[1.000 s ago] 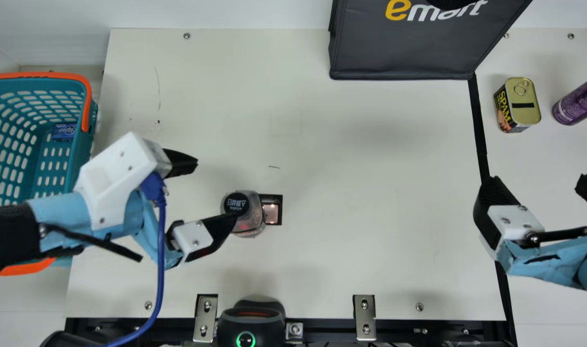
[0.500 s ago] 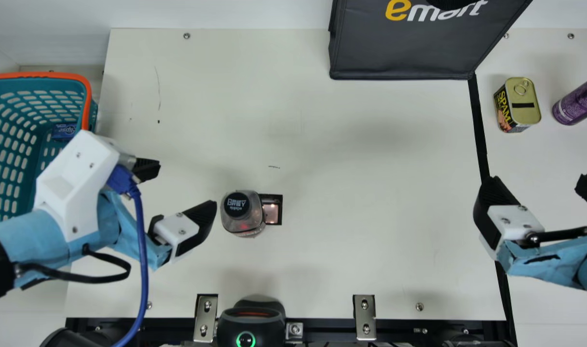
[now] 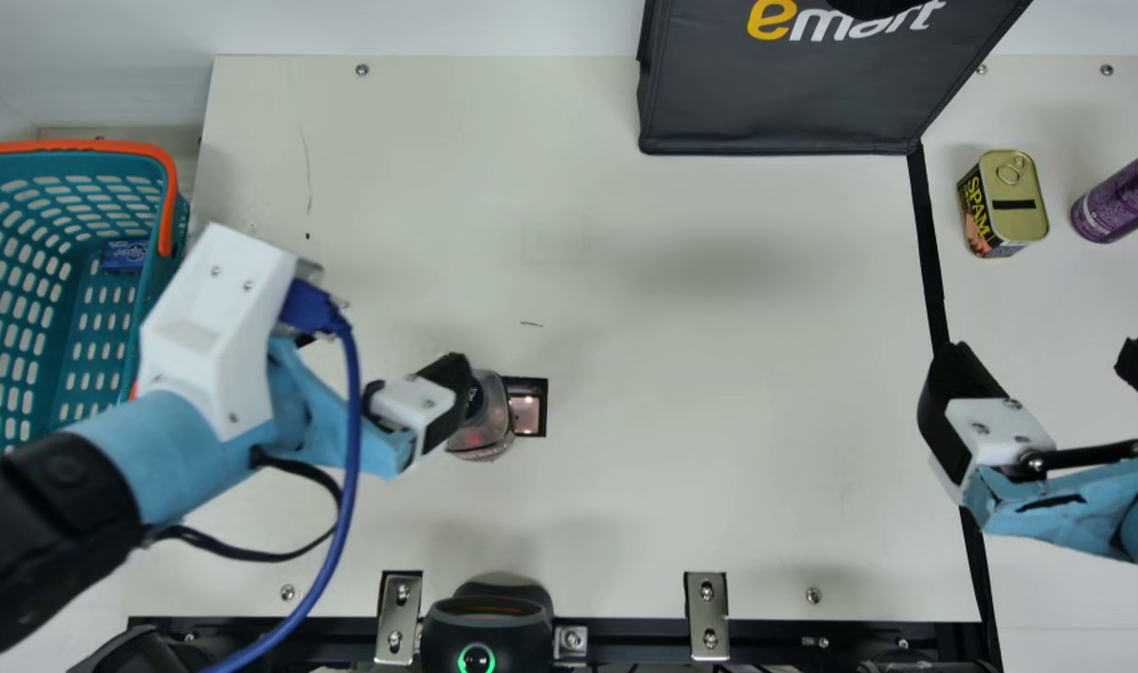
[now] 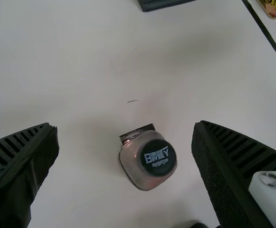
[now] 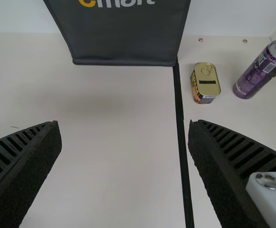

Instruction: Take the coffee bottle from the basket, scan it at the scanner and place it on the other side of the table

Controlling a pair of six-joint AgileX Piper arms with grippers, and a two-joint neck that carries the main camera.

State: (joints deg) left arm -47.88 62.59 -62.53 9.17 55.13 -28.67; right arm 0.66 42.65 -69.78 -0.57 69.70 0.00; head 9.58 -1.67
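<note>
In the main view, left gripper (image 3: 386,350) and right gripper (image 3: 1050,360) gape open; the bottle (image 3: 490,422) stands at the scanner's (image 3: 484,631) twelve o'clock.

My left arm (image 3: 162,453) enters from the main view's left edge and slants up toward the middle, its black joint (image 3: 59,547) nearest that edge, then a light-blue covered section and the white wrist housing (image 3: 218,332). A blue cable (image 3: 344,467) runs down from that housing, and a thin black cable (image 3: 241,553) loops beneath the arm. My left gripper (image 3: 380,353) has one finger in plain sight, the other mostly hidden under the housing; in the left wrist view its black ribbed fingers (image 4: 35,164) stand wide apart. My right arm (image 3: 1059,495), covered in light blue, enters from the right edge. My right gripper (image 3: 1040,350) is spread wide too, its two fingers (image 5: 33,166) facing each other across a broad gap in the right wrist view.
</note>
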